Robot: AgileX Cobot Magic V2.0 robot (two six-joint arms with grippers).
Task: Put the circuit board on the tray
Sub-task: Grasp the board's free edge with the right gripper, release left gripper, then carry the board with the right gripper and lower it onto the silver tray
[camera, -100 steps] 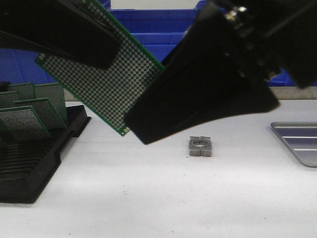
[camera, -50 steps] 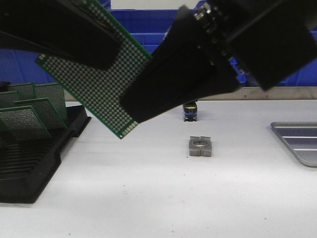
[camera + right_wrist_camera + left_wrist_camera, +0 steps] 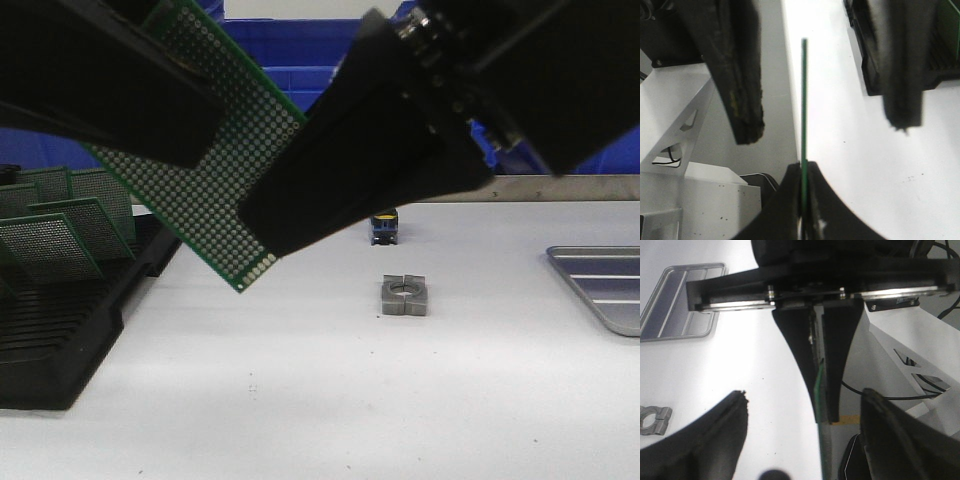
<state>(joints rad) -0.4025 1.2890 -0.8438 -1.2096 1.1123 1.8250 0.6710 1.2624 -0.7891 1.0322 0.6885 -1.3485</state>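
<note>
The right gripper point(image 3: 802, 172) is clenched on one edge of the green perforated circuit board point(image 3: 225, 170), its two fingers pressed flat against either face. The left gripper point(image 3: 190, 135) is released: its fingers point(image 3: 742, 85) stand wide apart on either side of the board without touching it. The board hangs tilted in the air, up and to the left of the slotted metal block point(image 3: 404, 296) that lies on the white desk point(image 3: 400, 400). The silver tray point(image 3: 588, 290) sits on the desk well to the right of the block, cut off by the picture's edge. A black slotted rack point(image 3: 60, 350) holding more green boards point(image 3: 45, 245) stands well to the block's left. A small blue and yellow object point(image 3: 384, 226) sits just behind the block, and blue crates point(image 3: 290, 45) stand farther back.
</note>
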